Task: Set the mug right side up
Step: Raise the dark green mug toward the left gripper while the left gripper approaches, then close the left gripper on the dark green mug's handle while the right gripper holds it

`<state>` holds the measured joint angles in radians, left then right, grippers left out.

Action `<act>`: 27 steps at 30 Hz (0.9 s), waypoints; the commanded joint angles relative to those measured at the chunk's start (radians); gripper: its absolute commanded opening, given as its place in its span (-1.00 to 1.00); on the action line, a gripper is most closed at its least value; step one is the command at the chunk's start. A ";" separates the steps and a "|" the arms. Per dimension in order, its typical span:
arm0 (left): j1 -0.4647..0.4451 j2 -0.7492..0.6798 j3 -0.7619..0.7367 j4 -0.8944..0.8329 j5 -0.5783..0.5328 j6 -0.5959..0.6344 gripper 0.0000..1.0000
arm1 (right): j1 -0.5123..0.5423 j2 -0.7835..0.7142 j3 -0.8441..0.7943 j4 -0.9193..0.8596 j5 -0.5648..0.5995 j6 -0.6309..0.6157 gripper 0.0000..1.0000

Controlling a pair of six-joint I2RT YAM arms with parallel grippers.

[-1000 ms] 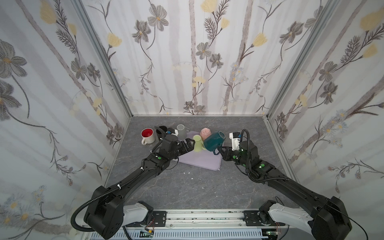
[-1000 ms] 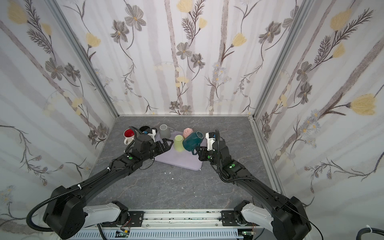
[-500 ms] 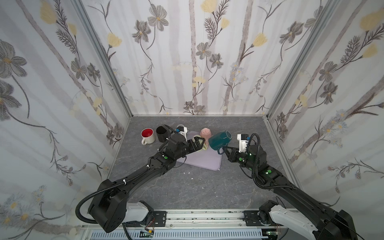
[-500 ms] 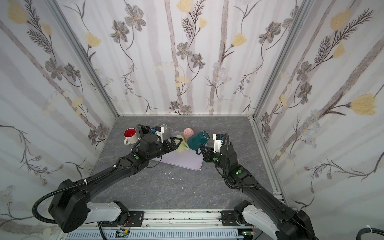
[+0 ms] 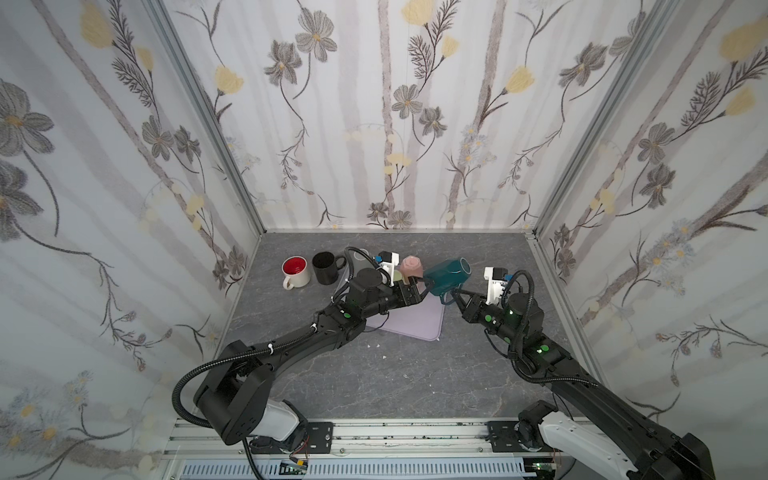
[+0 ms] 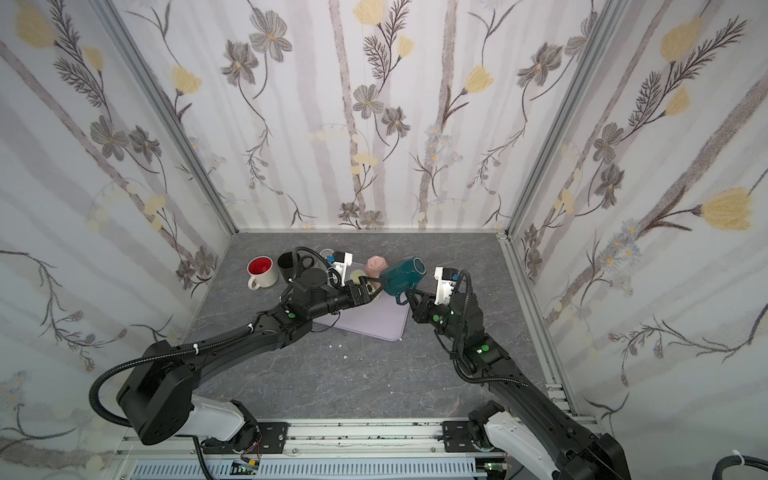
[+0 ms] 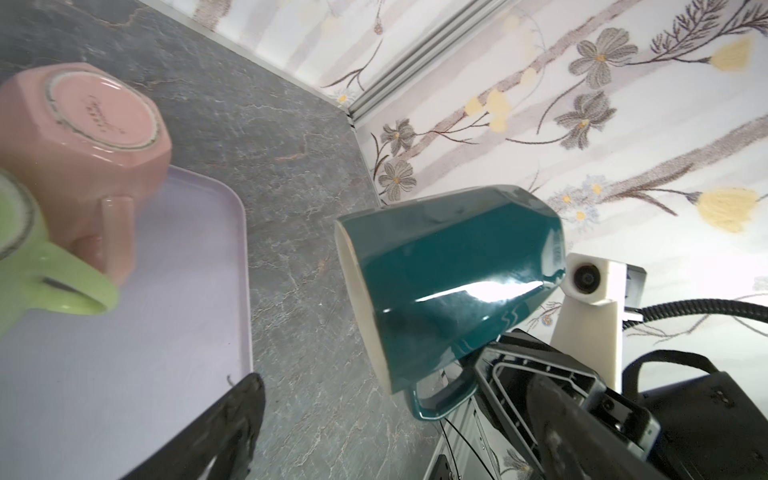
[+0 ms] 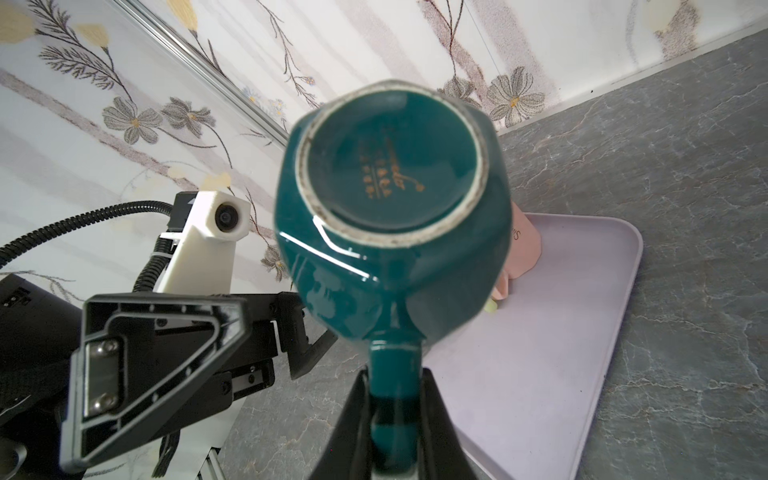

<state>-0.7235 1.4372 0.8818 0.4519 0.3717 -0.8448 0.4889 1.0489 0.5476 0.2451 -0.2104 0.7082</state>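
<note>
The teal mug (image 5: 449,276) (image 6: 401,276) hangs in the air over the right edge of the lavender tray (image 5: 419,326), tipped on its side. Its base (image 8: 392,178) faces up and right, its mouth (image 7: 361,299) down towards the left arm. My right gripper (image 5: 451,297) (image 6: 409,300) (image 8: 395,399) is shut on the mug's handle (image 8: 395,365). My left gripper (image 5: 419,286) (image 6: 370,284) (image 7: 386,424) stands open just left of the mug, by its rim. Contact with the mug cannot be judged.
On the tray's (image 7: 124,332) far part a pink mug (image 5: 411,266) (image 7: 83,124) stands upside down beside a green mug (image 7: 41,266). A white mug with a red inside (image 5: 296,270) and a black mug (image 5: 326,267) stand upright at the back left.
The right gripper has carried the teal mug a little up and to the right, tipping it further. The left gripper has moved right, over the tray, up to the mug.
</note>
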 commanded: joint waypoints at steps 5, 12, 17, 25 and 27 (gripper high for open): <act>-0.014 -0.013 0.006 0.067 0.028 0.010 0.98 | -0.021 -0.035 -0.022 0.188 0.005 0.019 -0.87; -0.023 -0.030 -0.008 0.079 0.034 0.015 0.95 | -0.037 -0.037 -0.037 0.266 0.008 0.024 -0.91; -0.029 -0.034 -0.018 0.103 0.046 0.013 0.90 | -0.045 -0.037 -0.058 0.342 0.001 0.037 -0.91; -0.033 -0.021 -0.028 0.107 0.044 0.011 0.90 | -0.054 0.004 -0.054 0.345 -0.018 0.065 -1.00; -0.032 -0.022 -0.030 0.105 0.041 0.013 0.90 | -0.053 0.030 -0.057 0.354 -0.036 0.078 -1.00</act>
<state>-0.7559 1.4143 0.8551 0.5194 0.4118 -0.8341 0.4339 1.0584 0.4870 0.4679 -0.2119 0.7670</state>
